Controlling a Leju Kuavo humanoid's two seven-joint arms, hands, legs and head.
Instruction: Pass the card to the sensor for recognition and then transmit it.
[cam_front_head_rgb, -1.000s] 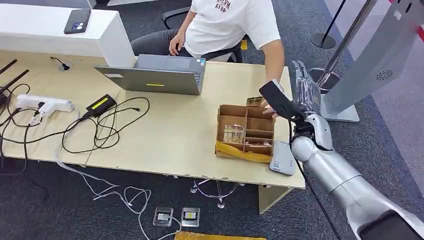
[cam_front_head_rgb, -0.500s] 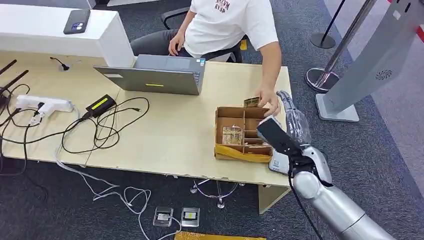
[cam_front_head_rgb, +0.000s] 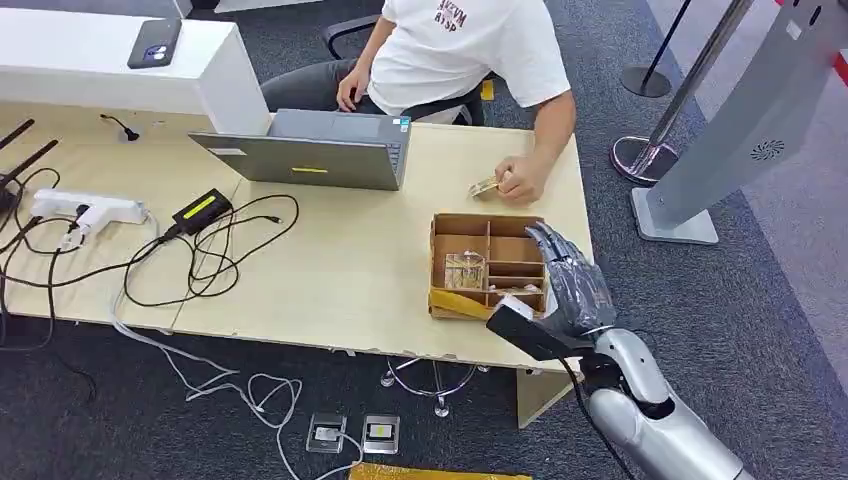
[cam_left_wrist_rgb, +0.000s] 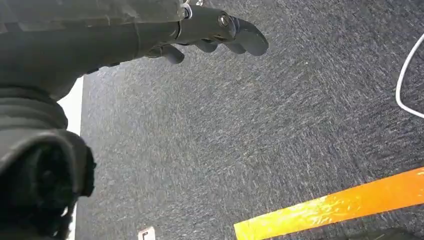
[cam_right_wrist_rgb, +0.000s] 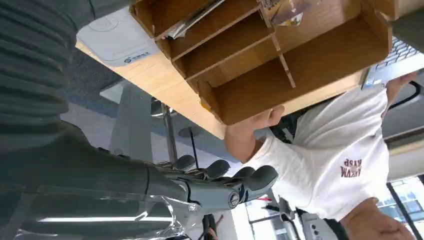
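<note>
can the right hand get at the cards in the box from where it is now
Probably yes: the right hand hovers empty at the open-topped box, nothing covers the cards, and the person's hand rests clear of it.

The right hand (cam_front_head_rgb: 572, 285) hovers with spread fingers (cam_front_head_rgb: 548, 240) over the right edge of the cardboard box (cam_front_head_rgb: 488, 266) on the surface (cam_front_head_rgb: 350, 260). A person's hand (cam_front_head_rgb: 520, 181) holds what looks like a card (cam_front_head_rgb: 484, 186) beyond the box.
</note>
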